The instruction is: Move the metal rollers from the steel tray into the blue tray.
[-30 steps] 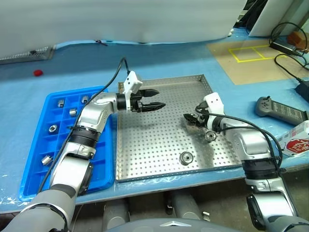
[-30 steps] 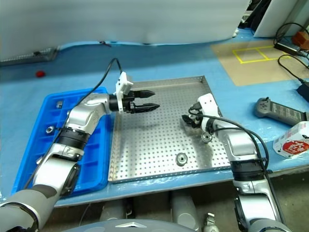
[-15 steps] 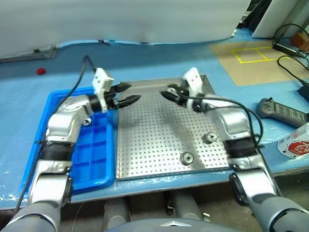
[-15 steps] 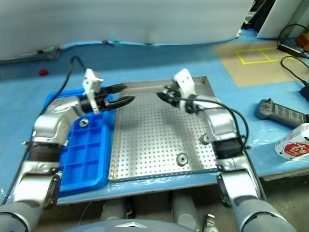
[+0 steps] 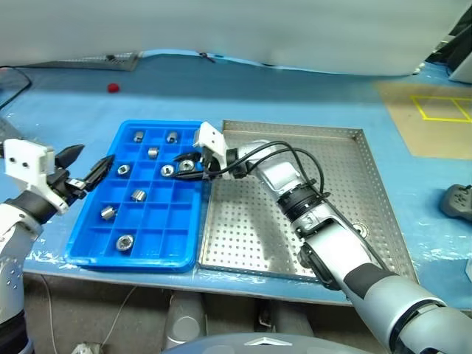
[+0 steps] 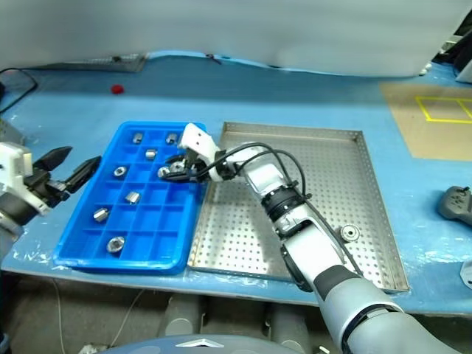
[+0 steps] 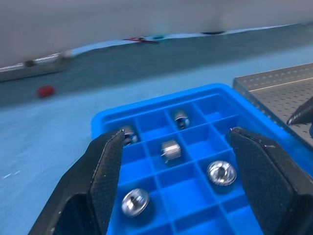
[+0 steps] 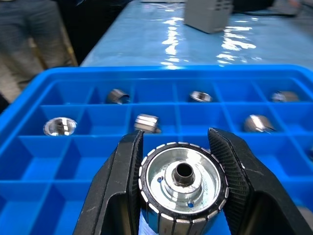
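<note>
Rollers first: the one that matters is clamped between my right gripper's (image 8: 182, 183) two fingers, hole end facing the wrist camera, so its axis runs along the fingers. It is a shiny silver ring with a knurled rim and a dark centre hole. In the head view that gripper (image 5: 193, 164) sits over the blue tray (image 5: 88, 254), above the compartments along its edge nearest the steel tray (image 5: 383, 199). The compartment below looks empty to me — the drop, I judge, is further left, with some sideways travel needed.

My left gripper (image 5: 83, 164) hangs with jaws wide and nothing between them, off the blue tray's 9 o'clock side, so the right arm is plainly the nearer one.

Farther on, the blue tray already holds several metal rollers (image 5: 137, 195), one to a compartment, spread from its 12 o'clock end to its 6 o'clock end. One roller (image 6: 349, 234) is left in the steel tray — near its 4 o'clock corner.
</note>
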### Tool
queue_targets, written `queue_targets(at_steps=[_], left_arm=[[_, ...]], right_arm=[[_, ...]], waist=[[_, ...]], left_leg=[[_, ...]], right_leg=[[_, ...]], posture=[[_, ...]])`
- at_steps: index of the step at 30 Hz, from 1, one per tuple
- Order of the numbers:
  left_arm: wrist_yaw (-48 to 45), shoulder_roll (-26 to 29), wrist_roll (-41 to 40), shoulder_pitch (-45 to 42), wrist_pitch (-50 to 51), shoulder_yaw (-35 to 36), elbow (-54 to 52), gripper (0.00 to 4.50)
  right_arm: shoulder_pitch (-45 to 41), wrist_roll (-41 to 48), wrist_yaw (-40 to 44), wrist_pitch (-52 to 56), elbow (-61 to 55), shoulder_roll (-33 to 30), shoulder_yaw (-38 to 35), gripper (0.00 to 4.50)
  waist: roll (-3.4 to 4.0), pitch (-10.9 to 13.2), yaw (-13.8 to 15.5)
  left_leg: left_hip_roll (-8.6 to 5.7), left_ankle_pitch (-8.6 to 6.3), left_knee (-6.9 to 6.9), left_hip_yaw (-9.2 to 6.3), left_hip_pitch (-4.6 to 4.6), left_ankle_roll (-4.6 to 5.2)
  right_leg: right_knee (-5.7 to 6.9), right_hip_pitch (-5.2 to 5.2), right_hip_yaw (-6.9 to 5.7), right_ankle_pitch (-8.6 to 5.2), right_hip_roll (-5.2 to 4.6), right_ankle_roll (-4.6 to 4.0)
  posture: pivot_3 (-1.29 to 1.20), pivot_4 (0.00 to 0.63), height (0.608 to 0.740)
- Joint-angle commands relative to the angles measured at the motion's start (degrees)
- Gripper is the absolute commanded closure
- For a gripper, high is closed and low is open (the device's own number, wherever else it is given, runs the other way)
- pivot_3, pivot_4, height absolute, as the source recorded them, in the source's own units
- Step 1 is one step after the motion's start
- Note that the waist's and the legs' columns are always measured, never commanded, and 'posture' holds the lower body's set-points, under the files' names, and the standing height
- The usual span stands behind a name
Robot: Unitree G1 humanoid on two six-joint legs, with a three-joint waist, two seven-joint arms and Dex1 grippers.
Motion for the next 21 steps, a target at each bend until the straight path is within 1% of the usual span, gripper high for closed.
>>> queue_targets(at_steps=[1,2,5,8,9,11,14,15,17,18,21], left_arm=[[1.8,1.1,-2.2,0.6,0.4,2.7,-3.1,0.88],[2.1,1.2,-2.5,0.7,0.5,2.6,-3.2,0.88],[3.0,1.6,-3.0,0.4,0.6,1.8,-3.1,0.88],[3.2,2.0,-3.2,-0.6,0.4,0.1,-2.3,0.88],[3.2,2.2,-3.2,-1.1,0.3,-0.5,-1.9,0.88],[3.1,2.5,-2.8,-2.4,-0.1,-2.2,-0.6,0.88],[2.3,3.0,-2.7,-5.1,-0.9,-4.9,1.9,0.88],[1.7,3.0,-2.6,-7.0,-1.2,-6.8,3.2,0.88],[-0.1,2.6,-2.1,-11.3,-2.2,-11.6,6.6,0.88],[-0.8,2.5,-1.9,-12.7,-2.6,-13.1,7.7,0.88],[-7.1,1.5,-2.7,-19.0,-2.9,-20.9,13.5,0.88]], right_arm=[[-1.6,-0.7,1.2,-1.6,-0.1,2.2,0.5,2.82],[-1.3,-0.9,1.3,-1.3,-0.4,3.3,1.0,2.82],[-0.5,-1.9,0.7,-0.8,-0.7,6.4,2.2,2.82],[0.5,-3.3,-0.2,-1.2,-0.3,8.0,3.3,2.82],[0.8,-3.6,-0.2,-1.1,-0.5,8.3,3.5,2.08],[1.4,-3.7,-0.7,-0.3,-1.1,8.4,3.4,1.47],[2.4,-3.6,-1.4,0.4,-2.9,7.4,2.4,0.41],[2.6,-3.1,-2.2,1.3,-3.9,6.3,1.0,0.12],[3.3,-2.7,-4.3,2.9,-6.1,3.0,-1.8,0.12],[3.6,-2.7,-5.0,3.5,-7.0,1.9,-2.6,0.12],[8.0,-1.8,-6.1,9.0,-15.1,-5.7,-6.6,0.12]], waist=[[0.02,0.0,0.9],[0.03,0.0,1.3],[0.04,0.0,1.8],[0.04,0.0,1.9],[0.04,0.0,2.0],[0.03,0.0,2.0],[0.01,0.0,1.7],[0.02,0.0,1.6],[0.05,0.0,1.6],[0.05,0.0,1.5],[0.00,0.0,0.8]], left_leg=[[-0.01,0.00,-0.02,-0.10,0.04,-0.01],[0.00,0.01,-0.05,-0.23,0.08,-0.02],[-0.10,0.04,-0.14,-0.73,0.18,-0.08],[-0.17,0.08,-0.27,-0.96,0.22,-0.16],[-0.17,0.10,-0.28,-1.01,0.21,-0.19],[-0.20,0.11,-0.30,-1.04,0.16,-0.22],[-0.23,0.13,-0.30,-1.04,0.15,-0.24],[-0.22,0.14,-0.30,-1.04,0.14,-0.26],[-0.22,0.18,-0.29,-1.04,0.12,-0.32],[-0.22,0.21,-0.28,-1.02,0.10,-0.36],[-0.26,0.24,-0.21,-0.93,0.17,-0.40]], right_leg=[[0.00,0.05,0.01,-0.10,0.00,0.17],[0.01,0.06,0.03,-0.22,0.00,0.38],[0.02,0.08,0.07,-0.24,0.01,0.41],[0.04,0.08,0.05,-0.24,0.02,0.41],[0.04,0.08,0.04,-0.24,0.03,0.42],[0.03,0.10,0.04,-0.25,0.03,0.43],[0.01,0.08,0.07,-0.25,0.03,0.43],[0.02,0.07,0.07,-0.24,0.04,0.42],[0.05,0.05,0.06,-0.21,0.05,0.37],[0.06,0.04,0.06,-0.18,0.06,0.34],[0.08,0.16,0.11,-0.19,0.06,0.41]], posture=[[0.46,0.150,0.740],[0.46,0.150,0.740],[0.45,0.150,0.740],[0.43,0.150,0.740],[0.42,0.150,0.740],[0.39,0.150,0.740],[0.37,0.150,0.740],[0.30,0.150,0.740],[0.22,0.150,0.740],[0.22,0.150,0.740],[0.07,0.150,0.740]])
